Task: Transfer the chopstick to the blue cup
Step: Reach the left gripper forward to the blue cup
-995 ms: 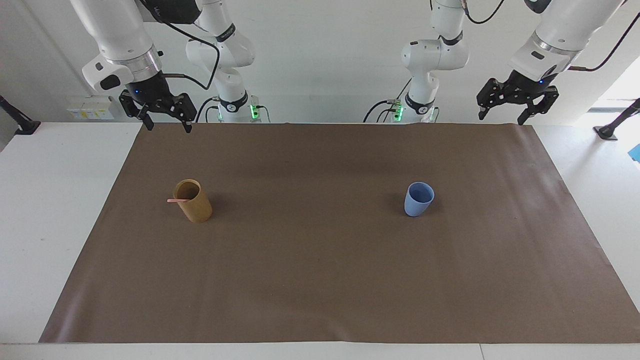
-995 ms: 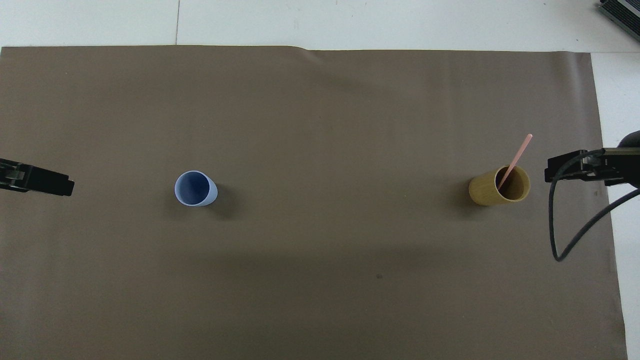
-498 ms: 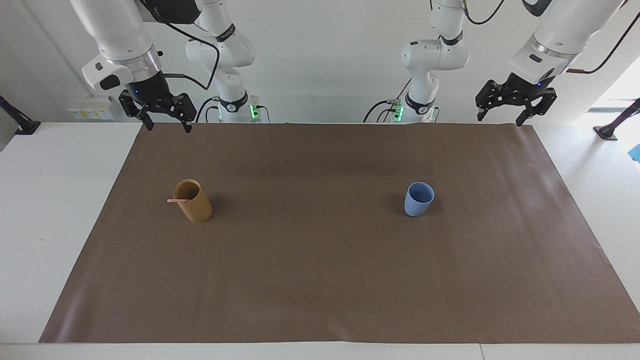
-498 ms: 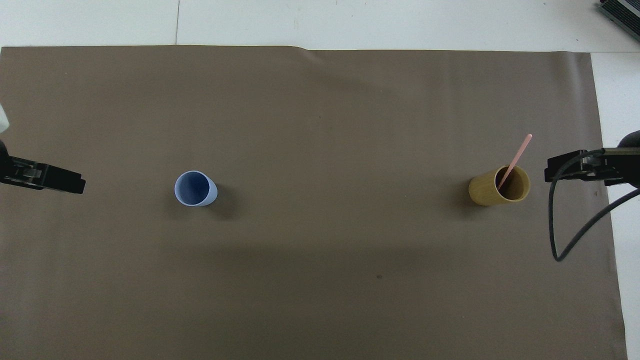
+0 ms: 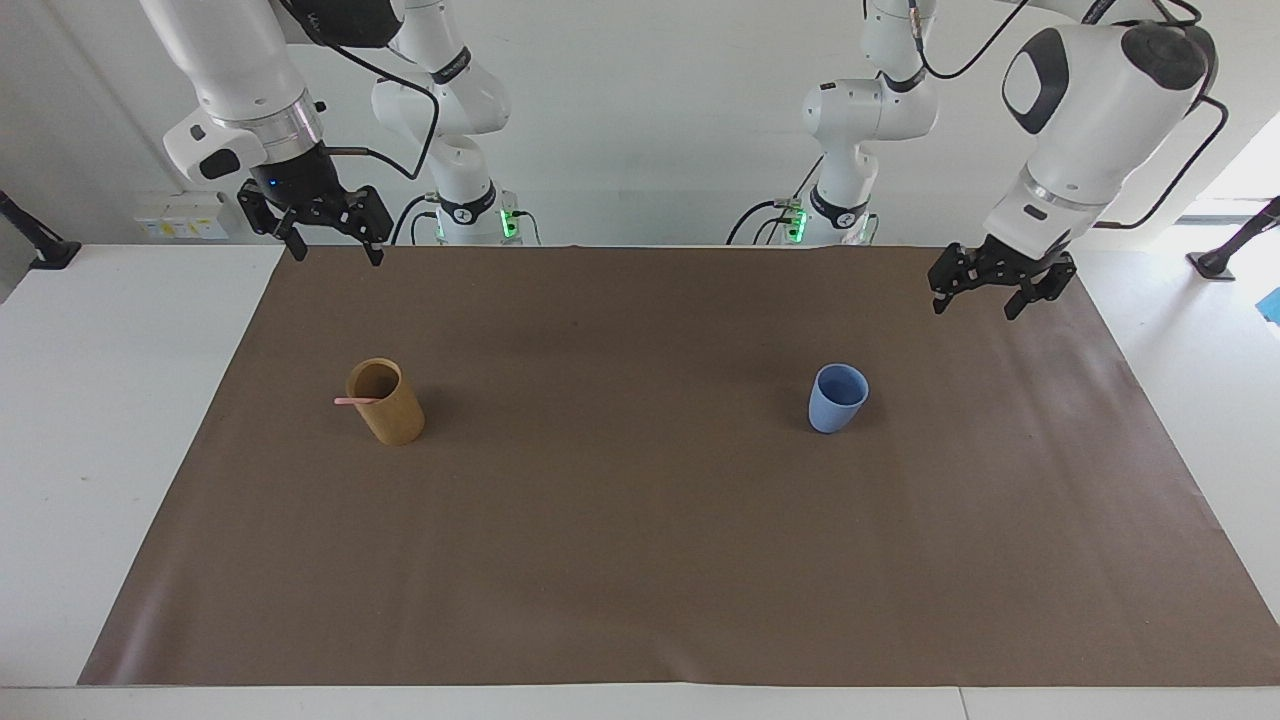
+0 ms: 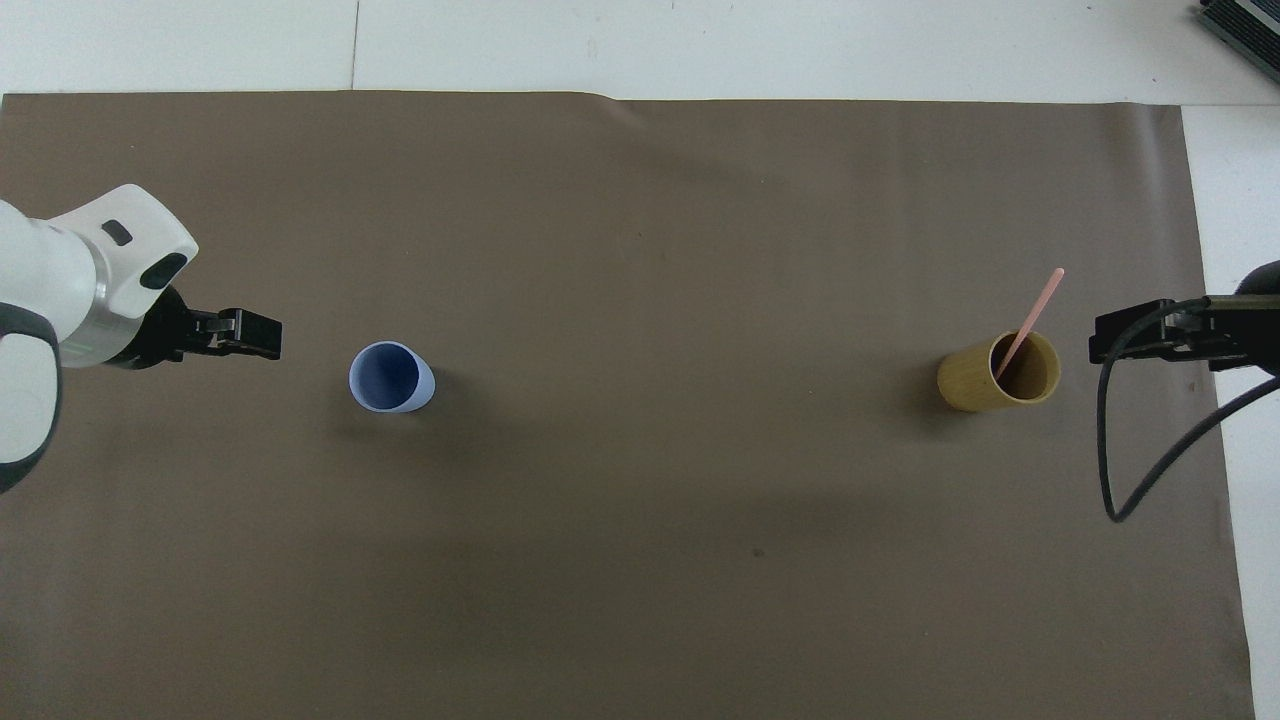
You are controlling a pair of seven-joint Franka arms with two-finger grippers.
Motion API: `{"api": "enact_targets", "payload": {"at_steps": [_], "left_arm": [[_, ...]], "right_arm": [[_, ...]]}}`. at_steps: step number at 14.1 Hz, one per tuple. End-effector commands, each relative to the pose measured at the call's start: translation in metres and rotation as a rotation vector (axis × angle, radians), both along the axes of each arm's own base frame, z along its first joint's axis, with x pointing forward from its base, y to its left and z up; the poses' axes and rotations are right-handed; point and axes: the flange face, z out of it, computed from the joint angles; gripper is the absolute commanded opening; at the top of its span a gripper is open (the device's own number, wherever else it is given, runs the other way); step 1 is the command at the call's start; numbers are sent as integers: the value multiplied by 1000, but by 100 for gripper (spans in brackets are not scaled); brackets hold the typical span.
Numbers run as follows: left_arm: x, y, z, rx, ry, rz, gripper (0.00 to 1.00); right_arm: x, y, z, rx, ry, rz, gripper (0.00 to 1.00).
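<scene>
Swinging down and inward over the last second, the left tool has left its spot high above the left arm's end of the mat. It now hangs over the brown mat, toward the left arm's end, close to the blue cup but not over it and not touching it. Its fingers stand spread, with nothing between them. In the overhead view the left tool points at the blue cup from just beside it.

Nothing else has moved. The right tool waits, also spread and empty, high over the mat at the right arm's end, where it was a second ago. The chopstick stays in the tan cup, leaning on the rim with its upper end sticking out; the overhead view shows the chopstick slanting up out of the tan cup away from the robots. The two cups stand well apart, one toward each end of the mat.

For the task, this probably means the left arm is going first, perhaps to steady or take up the blue cup while the chopstick is fetched. The transfer itself has not begun: the chopstick is untouched, the blue cup looks empty, and the arm nearer the chopstick is idle.
</scene>
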Motion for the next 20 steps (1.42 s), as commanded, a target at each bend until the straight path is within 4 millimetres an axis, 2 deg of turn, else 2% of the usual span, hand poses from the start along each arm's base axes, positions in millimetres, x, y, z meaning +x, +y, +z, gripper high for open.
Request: {"api": "enact_targets", "payload": {"at_steps": [1,3,5,9,10,11,12,14,15,16,18,20], "left_arm": [[-5,-41,-37,-8,1,78,100],[-7,-52,-74,-4,15,66,100],[-12,-59,-101,-6,5,72,100],[-24,-62,-135,1,22,57,100],[-27,-68,-146,1,21,52,100],[-30,-71,-150,1,18,50,100],[-29,-70,-149,0,15,50,86],[-27,-71,-148,-2,12,39,49],[-27,-69,-147,-1,13,40,22],[-23,-69,-144,-3,9,45,0],[-13,-71,-139,-3,13,38,0],[-6,-65,-123,-1,26,25,0]], "right_arm": [[-4,-3,1,12,-8,6,100],[-4,-3,1,12,-8,6,100],[-4,-3,1,12,-7,8,100],[-4,-3,1,12,-8,8,100],[-4,-3,1,12,-8,6,100],[-4,-3,1,12,-8,6,100],[-4,-3,2,12,-11,6,100],[-4,-3,2,12,-10,9,100],[-4,-3,1,12,-8,16,100],[-5,-3,2,12,-9,23,100],[-5,-3,1,12,-6,26,100],[-5,-4,1,12,-6,40,100]]}}
